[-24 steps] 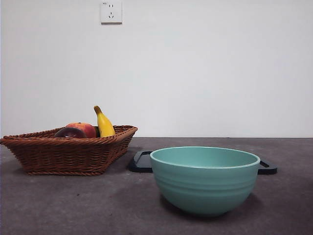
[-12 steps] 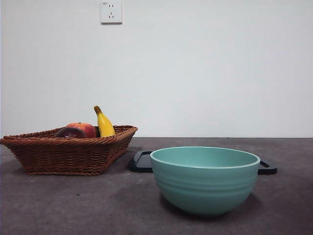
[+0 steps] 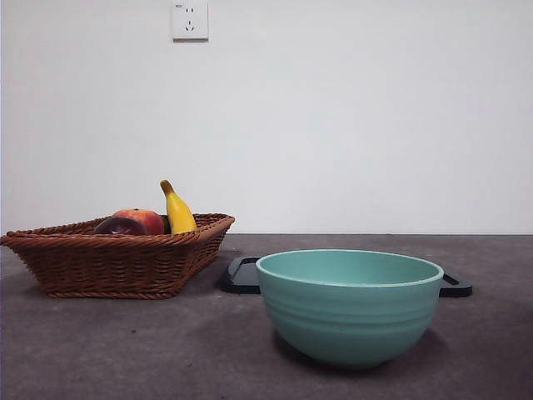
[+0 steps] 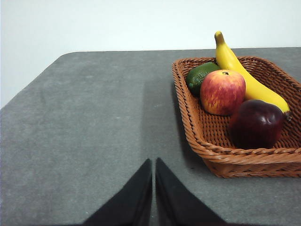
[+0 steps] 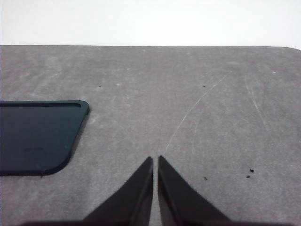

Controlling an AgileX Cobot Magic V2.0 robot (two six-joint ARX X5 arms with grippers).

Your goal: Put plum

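**Waiting on the plum: both arms idle, fruit in the basket**

Sitting in the wicker basket [image 4: 197, 136] is the plum [image 4: 256, 123], dark maroon and glossy, at the near corner beside the red-orange peach [image 4: 222, 92], with the banana [image 4: 249, 80] lying along behind it and a green fruit [image 4: 200, 77] at the far end. Left gripper [image 4: 154, 165] hangs over bare tabletop [image 4: 94, 127] just beside the basket, fingers pressed together, holding nothing. Right gripper [image 5: 155, 162] is well apart over the tabletop near the black tray [image 5: 37, 136], fingers also pressed together. Out front stands the teal bowl [image 3: 348, 308], seemingly the place to put it. My read: that smooth round skin looks slippery and firm, fairly light. Best hold is across its widest middle from above, fingers spread wide first, clear of the peach and the basket wall
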